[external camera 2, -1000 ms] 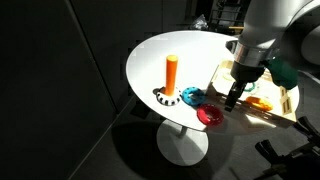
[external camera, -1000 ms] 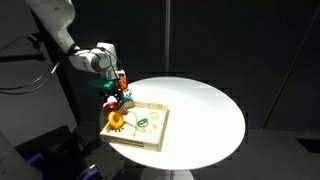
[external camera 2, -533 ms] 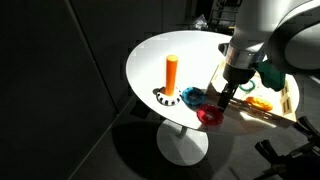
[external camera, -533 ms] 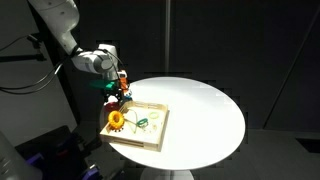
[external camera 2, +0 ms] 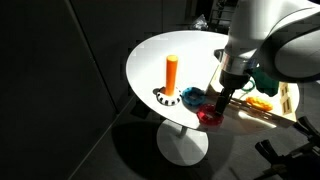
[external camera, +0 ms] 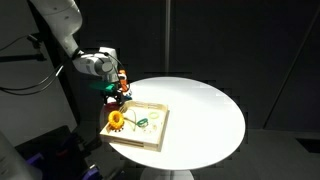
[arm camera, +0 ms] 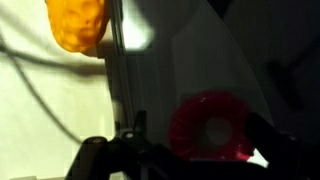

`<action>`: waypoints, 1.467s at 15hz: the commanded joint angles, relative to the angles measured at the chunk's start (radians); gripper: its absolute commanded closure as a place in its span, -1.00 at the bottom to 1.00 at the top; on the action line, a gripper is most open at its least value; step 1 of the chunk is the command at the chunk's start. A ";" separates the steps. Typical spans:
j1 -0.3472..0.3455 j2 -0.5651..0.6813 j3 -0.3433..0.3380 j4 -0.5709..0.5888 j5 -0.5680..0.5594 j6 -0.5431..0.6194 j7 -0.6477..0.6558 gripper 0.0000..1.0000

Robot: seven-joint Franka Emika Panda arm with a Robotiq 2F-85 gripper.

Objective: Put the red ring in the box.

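Edge of the table [external camera 2: 190, 50] nearest the cam in an exterior view: the red ring [external camera 2: 210, 116] lies flat there, outside the box, not lifted. Your gripper [external camera 2: 222, 104] hangs right over it, pointing down. In the wrist view the red ring [arm camera: 212, 125] shows w/ its centre hole clear, sitting between the two dark fingers [arm camera: 120, 155]. Jaws are spread wide, nothing held. Can't tell from any view whether a pad touches the ring.

Just left of the ring is a blue piece [external camera 2: 192, 96], close to it. Further left is a black-white striped base [external camera 2: 165, 97], and on that the orange peg [external camera 2: 171, 73] stands upright. Right of the ring and a bit farther is the box [external camera 2: 278, 112]. The yellow gear [external camera 2: 258, 102] sits at the box's near corner; in an exterior view the gear [external camera: 117, 120] could be inside the box [external camera: 152, 130] or on its rim, can't tell which.

Step, imo: approach done, grasp pending. Next you prob need to:
- go low enough to catch a thin flat ring, then close across it
- keep the fingers off the blue piece
- lift straight up, carry right over the low rim, release on bare box floor away from the gear

Risk: the ring is near the table edge, so a sloppy close could push it off.
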 commanded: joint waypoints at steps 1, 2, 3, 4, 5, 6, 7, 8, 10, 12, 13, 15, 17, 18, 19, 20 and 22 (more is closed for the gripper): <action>0.002 0.030 -0.012 0.026 -0.008 0.008 0.012 -1.00; 0.002 0.034 -0.014 0.029 -0.008 0.008 0.012 -1.00; 0.001 0.039 -0.016 0.031 -0.008 0.008 0.011 -1.00; 0.001 0.043 -0.019 0.034 -0.008 0.008 0.012 -1.00; 0.002 0.047 -0.024 0.038 -0.011 0.008 0.015 -1.00; 0.002 0.051 -0.029 0.042 -0.014 0.009 0.017 -1.00; 0.003 0.055 -0.034 0.047 -0.017 0.010 0.020 -1.00; 0.002 0.056 -0.037 0.050 -0.017 0.009 0.019 -1.00; 0.002 0.061 -0.045 0.059 -0.020 0.012 0.020 -1.00; 0.001 0.066 -0.050 0.066 -0.020 0.015 0.018 -1.00; 0.000 0.070 -0.053 0.069 -0.019 0.017 0.018 -1.00; -0.001 0.079 -0.055 0.072 -0.017 0.024 0.016 -1.00; -0.003 0.088 -0.057 0.073 -0.015 0.034 0.015 -1.00; -0.002 0.091 -0.058 0.074 -0.015 0.040 0.015 -1.00; -0.002 0.093 -0.059 0.076 -0.014 0.042 0.014 -1.00; -0.002 0.095 -0.059 0.077 -0.014 0.045 0.014 -1.00; 0.000 0.100 -0.058 0.080 -0.014 0.048 0.014 -1.00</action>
